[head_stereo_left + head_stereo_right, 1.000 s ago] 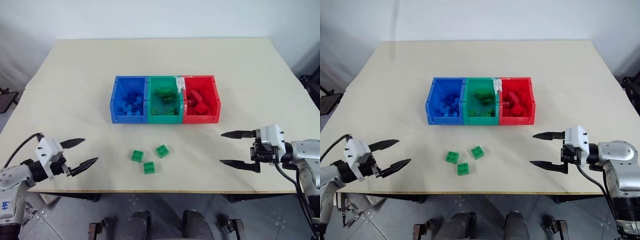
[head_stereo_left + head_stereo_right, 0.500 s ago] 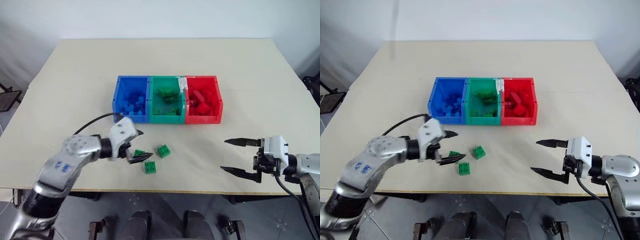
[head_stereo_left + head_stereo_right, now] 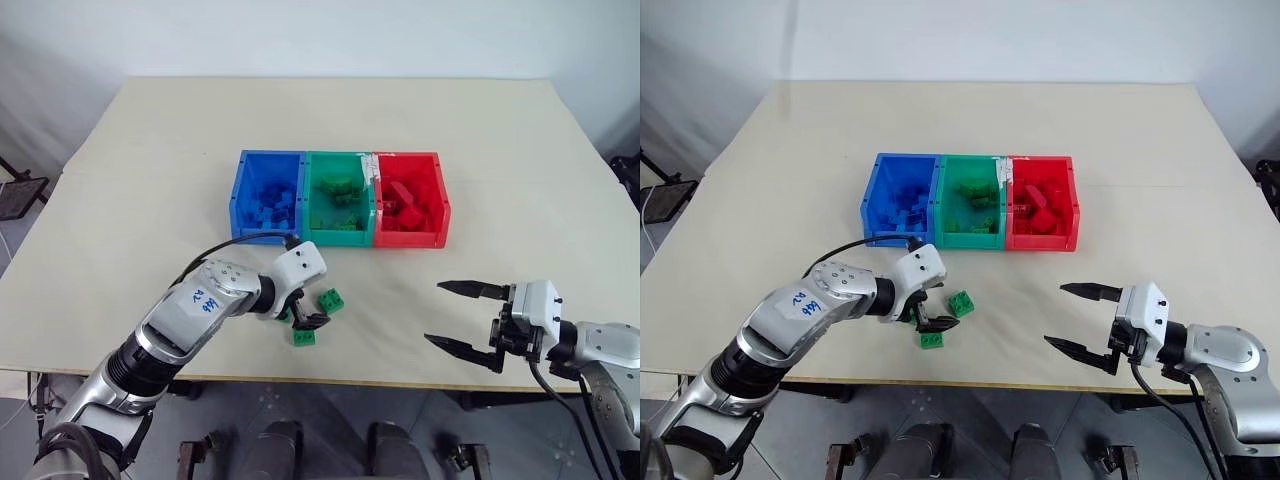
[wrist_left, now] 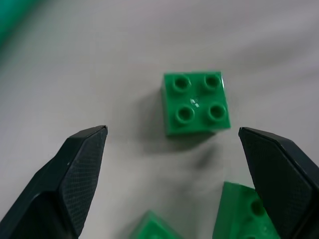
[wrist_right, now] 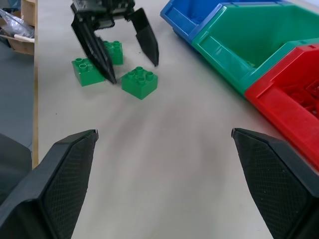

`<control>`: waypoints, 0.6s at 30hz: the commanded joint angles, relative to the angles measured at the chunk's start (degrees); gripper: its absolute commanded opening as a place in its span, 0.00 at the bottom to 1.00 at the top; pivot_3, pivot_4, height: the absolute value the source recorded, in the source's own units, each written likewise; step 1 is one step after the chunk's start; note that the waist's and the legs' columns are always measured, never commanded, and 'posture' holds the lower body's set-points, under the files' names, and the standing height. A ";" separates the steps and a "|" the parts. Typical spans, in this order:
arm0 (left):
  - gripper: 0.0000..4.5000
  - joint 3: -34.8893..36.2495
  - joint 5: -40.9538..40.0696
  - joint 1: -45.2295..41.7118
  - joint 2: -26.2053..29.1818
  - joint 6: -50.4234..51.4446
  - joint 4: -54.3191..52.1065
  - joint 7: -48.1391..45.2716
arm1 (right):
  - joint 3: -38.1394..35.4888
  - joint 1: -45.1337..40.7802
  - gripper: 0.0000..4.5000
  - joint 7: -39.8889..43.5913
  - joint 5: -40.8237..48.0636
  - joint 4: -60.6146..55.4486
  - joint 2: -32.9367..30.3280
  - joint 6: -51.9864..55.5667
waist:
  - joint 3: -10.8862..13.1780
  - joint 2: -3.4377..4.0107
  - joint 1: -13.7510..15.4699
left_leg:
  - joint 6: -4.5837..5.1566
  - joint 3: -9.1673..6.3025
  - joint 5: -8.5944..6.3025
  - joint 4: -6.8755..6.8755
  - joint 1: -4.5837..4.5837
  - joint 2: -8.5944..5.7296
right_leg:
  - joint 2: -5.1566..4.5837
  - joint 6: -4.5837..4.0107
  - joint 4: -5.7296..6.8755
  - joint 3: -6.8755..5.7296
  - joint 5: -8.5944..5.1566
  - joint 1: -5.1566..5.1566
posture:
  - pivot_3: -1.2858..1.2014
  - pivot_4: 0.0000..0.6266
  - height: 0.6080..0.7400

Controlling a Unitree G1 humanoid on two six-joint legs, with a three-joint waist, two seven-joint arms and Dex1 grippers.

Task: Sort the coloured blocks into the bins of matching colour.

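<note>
Three green blocks lie close together near the table's front edge: one (image 3: 332, 299) nearest the bins, one (image 3: 303, 336) nearest the edge, and one (image 5: 113, 51) partly behind my left fingers. My left gripper (image 3: 305, 316) hangs open just over this cluster, pointing down at it, and the block (image 4: 196, 103) nearest the bins lies ahead between its fingertips. It holds nothing. The blue bin (image 3: 268, 197), green bin (image 3: 340, 197) and red bin (image 3: 410, 197) stand joined in a row mid-table, each holding blocks of its own colour. My right gripper (image 3: 434, 312) stands open and empty to the right.
The beige table (image 3: 150, 180) has wide bare areas left, right and behind the bins. Its front edge (image 3: 380, 382) runs just below the green blocks and both grippers.
My left arm has swung in from the table's left side to hang over the green blocks. The right gripper has stayed nearly in place, still open.
</note>
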 commanded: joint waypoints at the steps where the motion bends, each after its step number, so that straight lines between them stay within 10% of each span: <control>1: 0.81 -0.03 0.58 0.36 -1.55 -0.28 0.56 1.00 | -0.32 0.12 1.00 -0.88 0.22 -2.24 0.26 -0.99 | 0.00 0.00 0.01 | 0.00 0.00 0.00 0.01 0.00 0.00 | 0.00 0.00 0.01 0.00 0.00 0.00 | 0.52 0.24 1.00; 8: 0.33 0.91 0.92 1.43 -3.53 -4.88 2.04 0.65 | 0.24 -0.47 1.00 -1.57 -0.20 -1.81 0.20 -1.38 | 0.00 0.00 0.12 | 0.01 -0.01 0.00 0.04 0.01 0.00 | -0.01 0.00 0.01 0.00 0.00 0.03 | 0.52 0.24 1.00; 18: 0.33 11.18 0.41 1.31 -6.01 -32.16 11.10 -3.59 | -5.20 3.51 1.00 -7.83 3.10 -4.82 2.81 -0.10 | 0.00 0.00 0.11 | 0.01 0.00 0.00 0.05 0.00 0.00 | -0.01 0.00 -0.02 0.00 0.00 0.02 | 0.52 0.24 1.00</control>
